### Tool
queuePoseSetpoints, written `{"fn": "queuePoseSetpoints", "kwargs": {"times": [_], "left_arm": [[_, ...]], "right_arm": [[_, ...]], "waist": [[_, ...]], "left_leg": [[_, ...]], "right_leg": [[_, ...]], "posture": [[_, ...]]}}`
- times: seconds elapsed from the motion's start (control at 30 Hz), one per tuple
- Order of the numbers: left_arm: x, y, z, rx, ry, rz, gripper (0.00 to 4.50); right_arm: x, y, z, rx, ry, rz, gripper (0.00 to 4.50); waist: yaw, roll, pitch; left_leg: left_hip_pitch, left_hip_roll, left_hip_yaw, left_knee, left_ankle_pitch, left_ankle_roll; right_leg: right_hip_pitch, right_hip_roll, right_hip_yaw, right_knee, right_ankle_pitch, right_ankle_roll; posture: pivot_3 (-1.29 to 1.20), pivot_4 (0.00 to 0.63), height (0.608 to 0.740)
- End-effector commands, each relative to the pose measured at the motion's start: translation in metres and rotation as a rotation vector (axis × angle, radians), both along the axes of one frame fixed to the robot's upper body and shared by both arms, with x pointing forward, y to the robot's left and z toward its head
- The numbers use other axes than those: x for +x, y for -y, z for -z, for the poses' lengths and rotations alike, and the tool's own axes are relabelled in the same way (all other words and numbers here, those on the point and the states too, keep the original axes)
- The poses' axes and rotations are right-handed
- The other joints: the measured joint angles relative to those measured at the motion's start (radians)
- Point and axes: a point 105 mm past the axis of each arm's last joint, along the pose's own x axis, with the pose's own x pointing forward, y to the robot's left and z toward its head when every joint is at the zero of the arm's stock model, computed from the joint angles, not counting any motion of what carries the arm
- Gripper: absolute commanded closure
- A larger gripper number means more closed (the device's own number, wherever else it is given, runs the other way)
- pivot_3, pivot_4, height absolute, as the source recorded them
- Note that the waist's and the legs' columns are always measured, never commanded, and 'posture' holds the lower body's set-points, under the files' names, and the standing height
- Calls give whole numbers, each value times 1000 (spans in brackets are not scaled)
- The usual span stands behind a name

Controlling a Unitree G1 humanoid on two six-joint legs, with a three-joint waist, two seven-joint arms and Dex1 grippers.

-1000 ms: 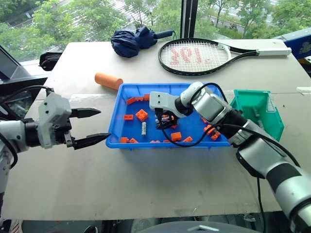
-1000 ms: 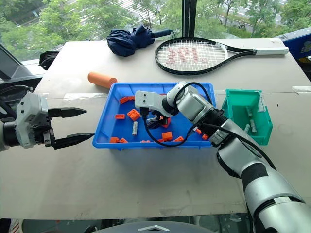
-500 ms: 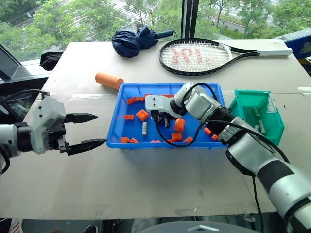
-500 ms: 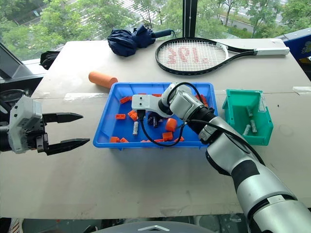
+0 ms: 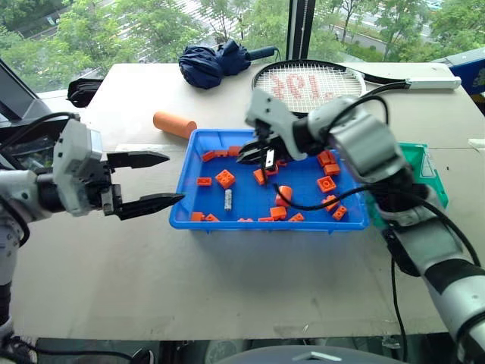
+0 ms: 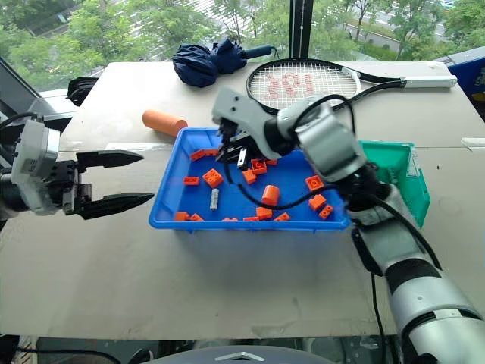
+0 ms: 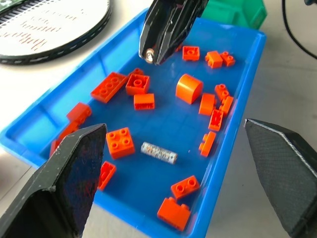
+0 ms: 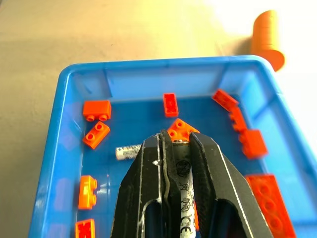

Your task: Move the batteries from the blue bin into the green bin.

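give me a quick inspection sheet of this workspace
surface: beige table, bare at the front
job's things: one battery in the right gripper above the blue bin; another battery lies in it; green bin beside it
clutter: orange bricks, orange cylinder, racket, umbrella
grippers: left gripper open, empty
cables: black cable sags over the blue bin
surroundings: window, trees

1. Tennis racket [image 5: 322,82], lying on the surface [image 5: 227,296] behind the blue bin [image 5: 227,221]: red stencilled mark on the strings; characters not legible.
2. Battery [image 8: 184,198] clamped between the fingers of the right hand [image 8: 176,144]: black printing on the silver casing, including a "CE" mark in the right wrist view; remaining print too small to read.
3. Loose battery [image 7: 158,152] on the bin floor: patterned label, unreadable.
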Motion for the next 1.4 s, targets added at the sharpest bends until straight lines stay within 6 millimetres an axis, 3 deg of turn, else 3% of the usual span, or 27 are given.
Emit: {"fn": "queuePoseSetpoints", "kwargs": {"times": [0.03, 0.17, 0.33, 0.5, 0.6, 0.63, 0.73, 0.9, 1.1, 1.3, 1.4], "left_arm": [[2, 22, -12, -42, 36, 106, 0], [1, 51, -21, -82, 56, 229, 0], [4, 64, -24, -73, 80, 288, 0], [4, 71, -29, -67, 94, 331, 0], [4, 73, -31, -66, 98, 340, 0], [4, 74, -31, -64, 99, 339, 0], [7, 68, -27, -35, 89, 289, 0], [22, 48, -9, 32, 80, 126, 0], [39, 25, 12, 144, 75, 63, 0], [64, 4, 24, 202, 39, 67, 0], [73, 5, 35, 262, 44, 162, 0]], "right_arm": [[-8, 47, -33, 42, 97, 170, 4463], [-15, 111, -32, 6, 95, 412, 4463], [-16, 179, 5, -42, 9, 694, 4463], [-13, 218, 31, -84, -10, 852, 4463], [-10, 228, 39, -66, -17, 888, 4463], [-8, 231, 39, -67, -6, 895, 4053], [-4, 236, 32, -58, 40, 907, 3060], [-6, 219, 17, 72, 77, 805, 589], [-39, 179, 23, 196, 42, 484, 589], [-58, 166, 39, 216, 1, 402, 589], [-63, 163, 44, 242, -4, 396, 589]], "waist": [[3, 0, 0], [4, 0, 0], [-8, 0, 0], [-13, 1, 0], [-11, 1, 0], [-11, 1, 0], [-12, 1, 0], [-12, 1, 0], [-2, 1, 0], [13, 1, 0], [14, 1, 0]], "left_leg": [[-1, 0, 0, 1, 0, 0], [-5, 0, -1, 3, 0, 0], [-5, 0, 1, 3, 0, 1], [-3, 0, 4, 4, -2, 5], [-3, 1, 4, 4, -2, 5], [-3, 1, 4, 4, -2, 5], [-3, 1, 5, 4, -1, 3], [-2, 2, 5, 4, -1, 3], [-2, 2, 3, 4, -1, 4], [-2, 2, 4, 5, -2, 5], [-1, 1, 4, 5, -2, 5]], "right_leg": [[0, 0, 0, 0, 0, 0], [-3, 1, -2, 0, 0, 0], [-4, 1, 0, 1, 0, 0], [-4, 5, 0, 4, 0, 0], [-3, 7, 0, 4, 0, 0], [-3, 7, 0, 4, 0, 0], [-3, 7, 0, 4, 0, 0], [-2, 8, 1, 4, 0, 0], [-1, 8, 0, 2, 0, 0], [1, 9, -2, 2, 1, 2], [1, 9, -1, 2, 1, 2]], "posture": [[0, 150, 740], [0, 150, 740], [0, 150, 740], [0, 150, 740], [0, 150, 740], [0, 150, 740], [0, 150, 740], [0, 150, 740], [0, 150, 740], [0, 150, 740], [0, 150, 740]]}}
